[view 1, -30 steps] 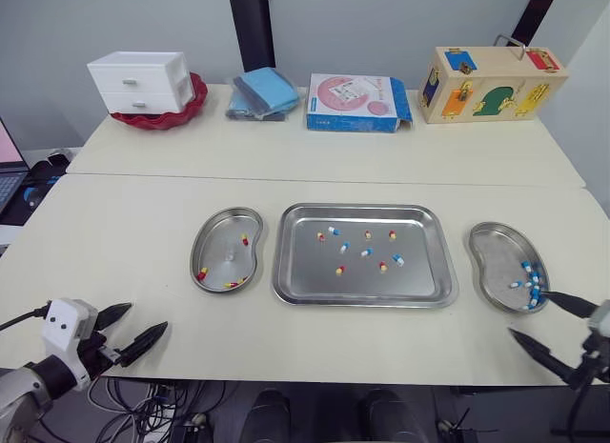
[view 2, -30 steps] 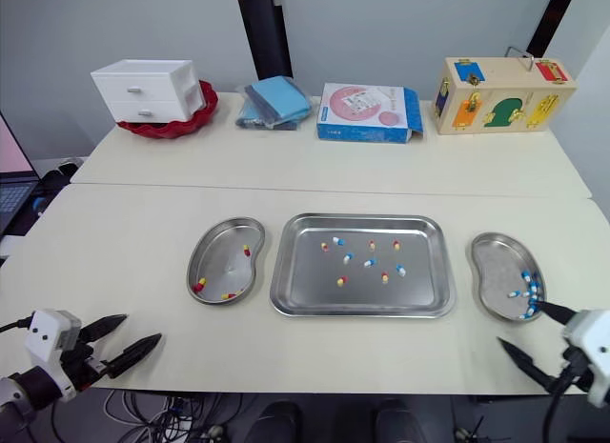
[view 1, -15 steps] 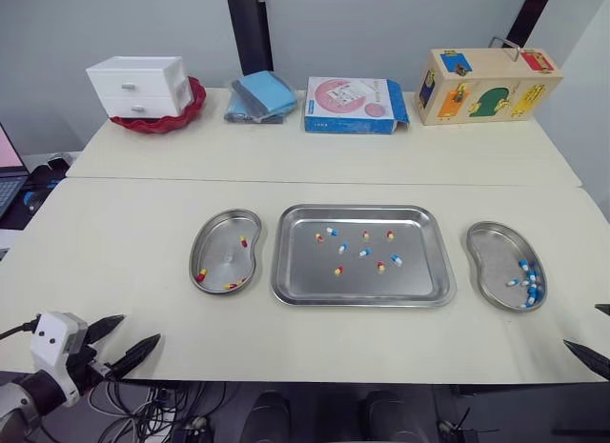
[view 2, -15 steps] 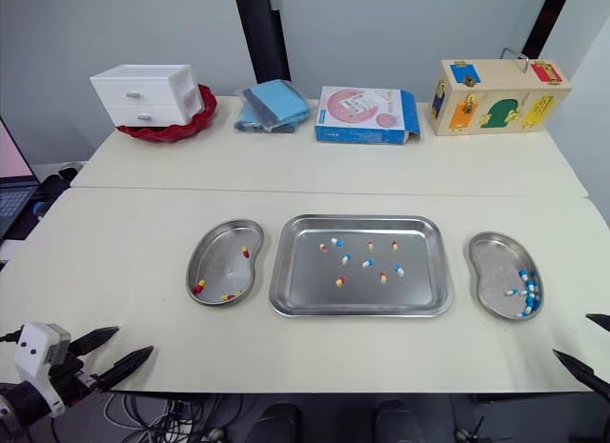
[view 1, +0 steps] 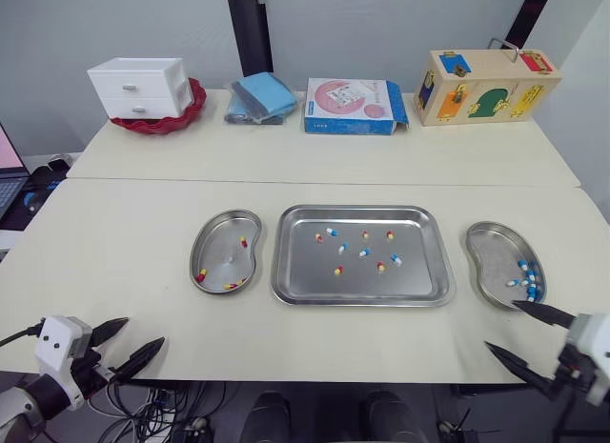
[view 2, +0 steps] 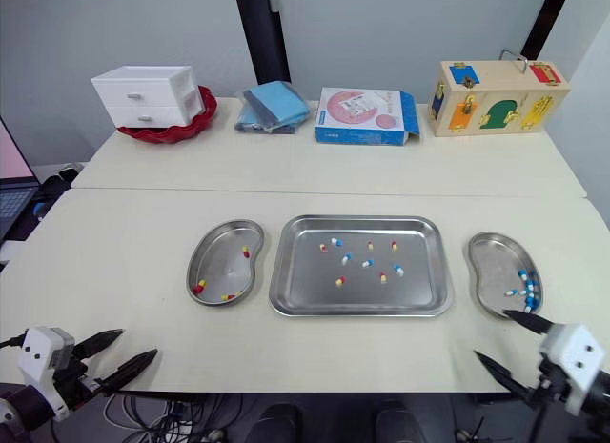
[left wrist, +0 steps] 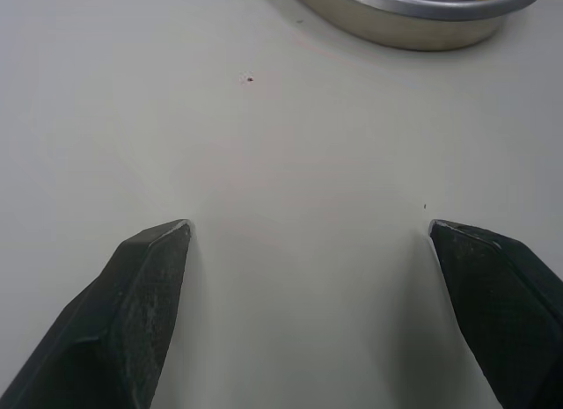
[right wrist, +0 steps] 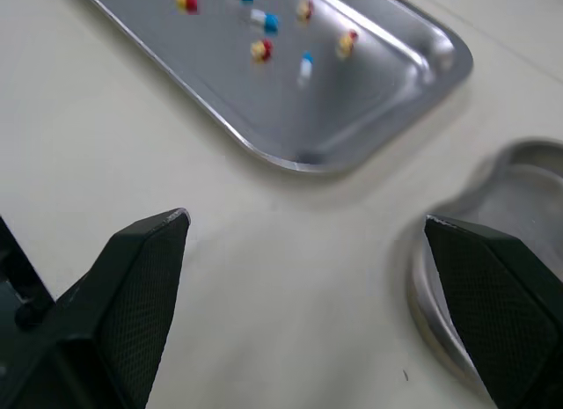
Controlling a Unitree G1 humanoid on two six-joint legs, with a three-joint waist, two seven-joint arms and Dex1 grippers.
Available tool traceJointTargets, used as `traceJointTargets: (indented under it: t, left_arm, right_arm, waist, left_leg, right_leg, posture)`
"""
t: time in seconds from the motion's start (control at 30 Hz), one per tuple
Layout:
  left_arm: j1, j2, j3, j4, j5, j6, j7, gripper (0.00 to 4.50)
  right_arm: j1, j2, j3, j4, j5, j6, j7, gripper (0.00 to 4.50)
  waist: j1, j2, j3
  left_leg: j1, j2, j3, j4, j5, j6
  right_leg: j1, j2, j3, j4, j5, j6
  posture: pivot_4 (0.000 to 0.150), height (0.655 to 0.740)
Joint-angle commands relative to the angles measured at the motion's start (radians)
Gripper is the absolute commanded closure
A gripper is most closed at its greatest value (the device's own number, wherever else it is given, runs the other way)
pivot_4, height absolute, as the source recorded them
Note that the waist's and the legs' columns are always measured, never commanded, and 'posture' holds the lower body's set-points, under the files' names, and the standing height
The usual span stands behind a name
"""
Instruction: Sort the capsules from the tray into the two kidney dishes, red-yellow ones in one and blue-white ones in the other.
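Note:
A steel tray (view 1: 424,290) in the middle of the near table holds several loose capsules (view 1: 362,252), red-yellow and blue-white mixed. To its left, a kidney dish (view 1: 217,226) holds three red-yellow capsules (view 1: 202,272). On the tray's right, another kidney dish (view 1: 484,262) holds several blue-white capsules (view 1: 526,279). My left gripper (view 1: 122,345) is open at the table's front left edge, well short of the left dish. Just in front of the right dish, my right gripper (view 1: 527,336) is open at the front right edge. Both hold nothing.
On the far table stand a white drawer unit (view 1: 140,85) in a red bowl, folded blue cloths (view 1: 259,94), a pink-and-blue box (view 1: 355,104) and a wooden latch box (view 1: 486,84). A laptop (view 1: 8,167) sits off the table's left side.
My right gripper has come back up into view at the front right, toward the right dish. The left gripper has barely moved. The capsules lie as before.

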Motion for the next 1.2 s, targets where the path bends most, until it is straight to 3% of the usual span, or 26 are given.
traceJointTargets:
  t: [0.03,0.3,0.6,0.83,1.0,1.2]
  left_arm:
    - [0.026,-0.006,-0.003,-0.051,-0.003,0.021,0.005,0.0]
    - [0.064,-0.003,0.003,-0.265,-0.057,0.098,0.014,0.0]
    - [-0.205,0.007,-0.162,-0.514,-0.102,0.331,0.207,0.0]
    - [-0.639,-0.031,-0.476,-0.356,0.018,0.411,0.245,0.0]
    - [-0.839,-0.094,-0.622,-0.153,0.124,0.363,0.221,1.2]
    - [-0.992,-0.174,-0.741,0.043,0.244,0.318,0.216,1.2]
  right_arm:
    - [-0.064,0.027,0.114,-0.095,-0.004,0.034,-0.08,0.02]
    - [-0.139,0.031,0.243,-0.068,-0.036,0.018,-0.117,0.02]
    - [-0.114,0.05,0.312,0.022,-0.074,-0.106,-0.112,0.02]
    - [-0.101,0.088,0.354,0.038,-0.084,-0.151,-0.153,0.02]
    - [-0.099,0.099,0.383,0.002,-0.093,-0.142,-0.191,0.0]
    - [-0.099,0.112,0.434,-0.052,-0.12,-0.102,-0.254,0.0]
  waist:
    - [0.0,0.0,0.0]
    - [0.004,-0.004,0.0]
    - [0.004,-0.004,0.0]
    - [0.003,-0.003,0.0]
    - [-0.003,-0.003,0.0]
    - [0.002,-0.003,0.0]
  left_leg:
    - [0.0,0.0,0.0,0.0,0.0,0.0]
    - [-0.001,0.0,-0.001,0.0,0.0,0.0]
    - [0.0,0.0,-0.002,0.001,0.0,0.0]
    - [0.0,-0.001,-0.003,0.001,0.0,0.0]
    - [-0.001,-0.001,-0.003,0.001,0.0,0.0]
    - [-0.002,-0.001,-0.005,0.001,0.0,0.0]
  right_leg:
    - [0.0,0.0,0.0,0.0,0.0,0.0]
    - [0.0,0.0,-0.001,0.0,0.0,0.0]
    - [0.001,0.0,-0.001,0.0,0.0,0.0]
    - [0.001,0.001,-0.002,0.001,0.001,0.0]
    - [0.001,0.001,-0.001,0.001,0.001,0.001]
    - [0.0,0.002,-0.002,0.001,0.001,0.001]
  posture:
    - [0.15,0.74]
    - [0.15,0.74]
    - [0.15,0.74]
    - [0.15,0.74]
    - [0.15,0.74]
    - [0.15,0.74]
